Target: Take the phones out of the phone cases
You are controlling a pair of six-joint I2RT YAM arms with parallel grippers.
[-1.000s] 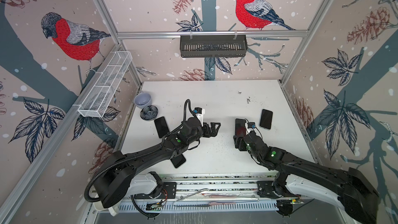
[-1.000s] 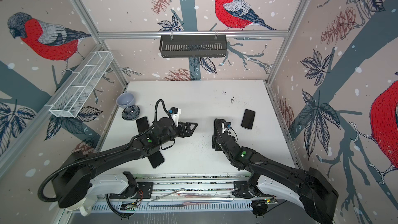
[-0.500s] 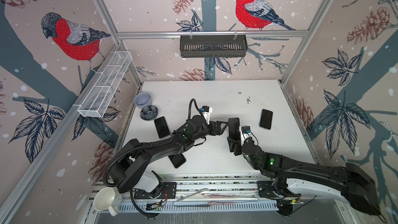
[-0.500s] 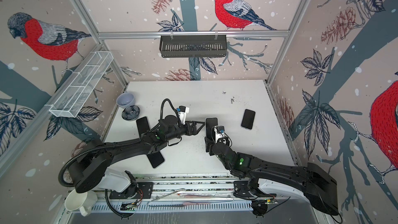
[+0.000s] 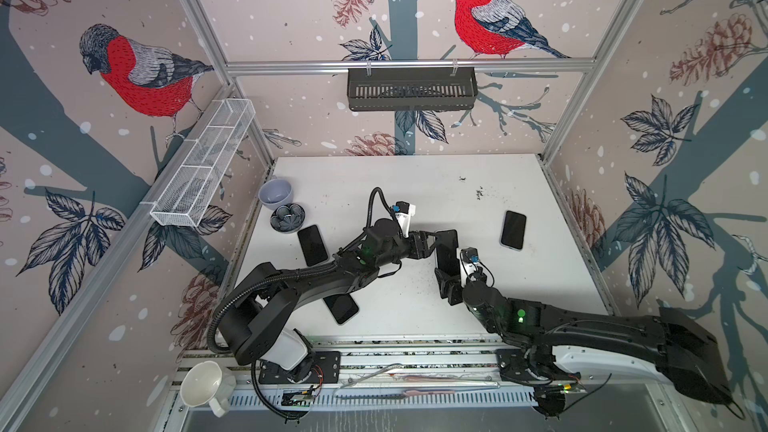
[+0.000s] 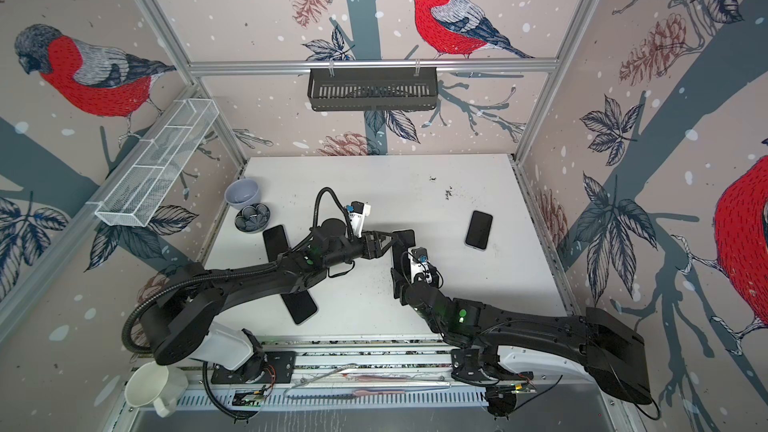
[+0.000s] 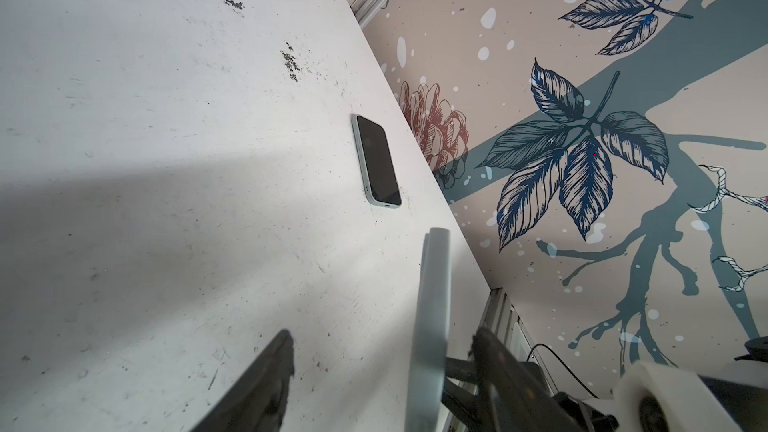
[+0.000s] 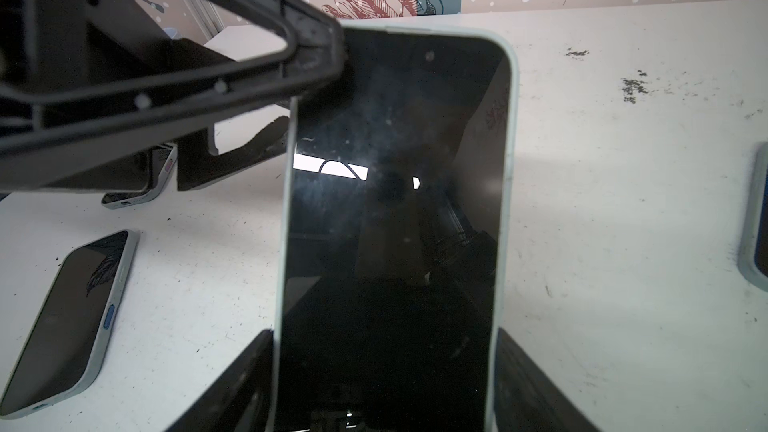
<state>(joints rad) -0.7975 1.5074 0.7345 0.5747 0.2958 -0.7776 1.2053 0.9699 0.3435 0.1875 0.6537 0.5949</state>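
Observation:
A phone (image 5: 448, 251) (image 6: 404, 243) with a dark screen sits in a pale blue-grey phone case (image 8: 509, 201) and stands upright above the table's middle. My right gripper (image 5: 451, 275) (image 8: 384, 342) is shut on its lower end, one finger on each long side. My left gripper (image 5: 436, 239) (image 6: 390, 241) (image 7: 382, 334) reaches in from the left and straddles the upper end. In the left wrist view the case edge (image 7: 430, 317) stands between its fingers, close to one and well apart from the other. The left jaws are open.
Three more cased phones lie flat: at the right (image 5: 513, 229) (image 7: 377, 162), at the left (image 5: 312, 245), and partly under the left arm (image 5: 341, 307). A grey bowl (image 5: 276, 193) and a dark dish (image 5: 287, 218) sit at the back left. A white mug (image 5: 203, 382) stands off the front edge.
My right arm carried the phone left toward the middle. My left gripper reached right to its upper end and its jaws narrowed around it. My left arm uncovered the white mug at the front left.

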